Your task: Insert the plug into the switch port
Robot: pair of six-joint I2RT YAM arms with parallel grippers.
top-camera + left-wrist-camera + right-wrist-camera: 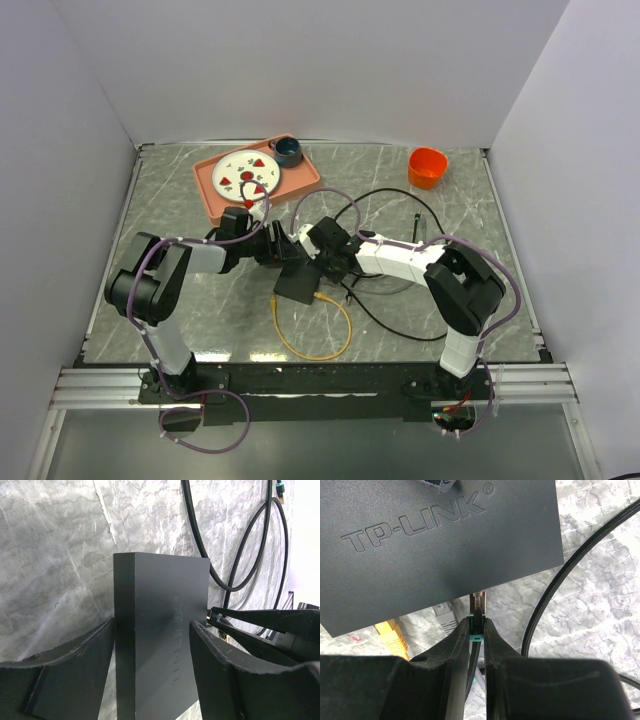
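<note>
The black switch lies tilted at the table's middle, and the right wrist view shows its TP-LINK top. My left gripper is part open, with the switch between its fingers. My right gripper is shut on a black plug with a teal band. The plug's clear tip sits at the switch's port edge. How deep it sits is hidden. A grey plug and a yellow plug sit at the ports to its left.
A yellow cable loops toward the near edge. Black cables coil behind and right of the switch. An orange tray with a plate and a blue cup stands at the back left. An orange cup stands at the back right.
</note>
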